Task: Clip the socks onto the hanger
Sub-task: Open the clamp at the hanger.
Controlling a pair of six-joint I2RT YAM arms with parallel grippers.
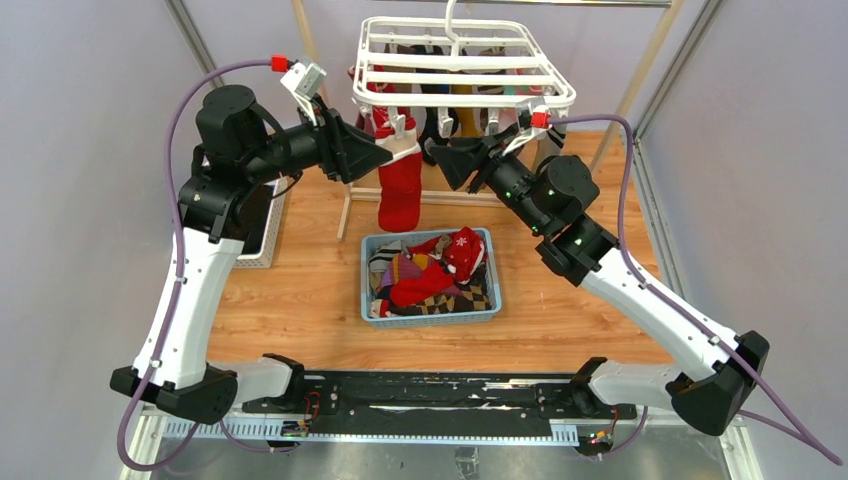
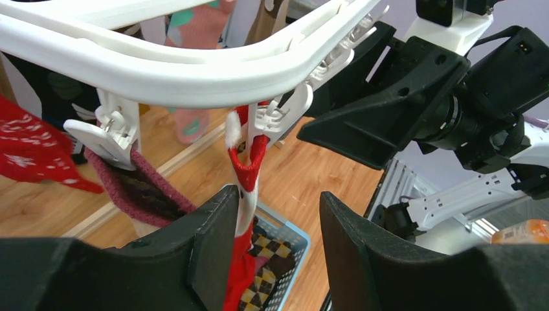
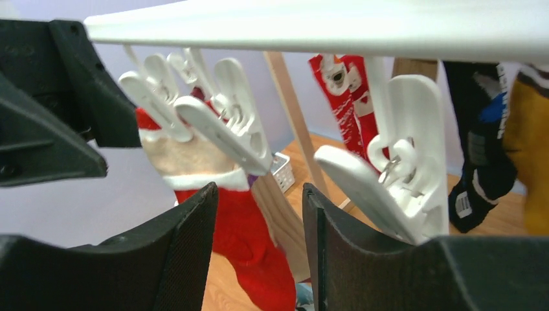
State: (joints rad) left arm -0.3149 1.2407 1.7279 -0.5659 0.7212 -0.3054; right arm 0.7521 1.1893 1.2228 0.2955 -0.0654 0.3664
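1. The hanger (image 1: 463, 70) hangs at the upper middle of the top view, above the wooden tabletop (image 1: 300, 300).
2. A red sock (image 1: 400, 195) with a white cuff is held by a clip (image 2: 275, 116) at the hanger's near left corner. It droops straight down toward the blue basket (image 1: 366, 280).
3. The left hand (image 2: 278, 217) sits just below that clip with its fingers spread, pinching nothing. In the left wrist view the sock drops into the gap, close against the finger on the left of the frame and clear of the other finger.
4. The right hand (image 3: 259, 207) reaches in from the right under the hanger's near rail. Its fingers are apart and hold nothing. In its own view the red sock hangs beyond the gap, left of centre, and another white clip (image 3: 395, 181) hangs just above the right-of-frame finger.
5. More socks (image 1: 440, 265) lie heaped in the basket at lower centre, well below both hands.
6. A maroon sock (image 2: 142, 188) hangs from the neighbouring clip, at the left of the left wrist view.
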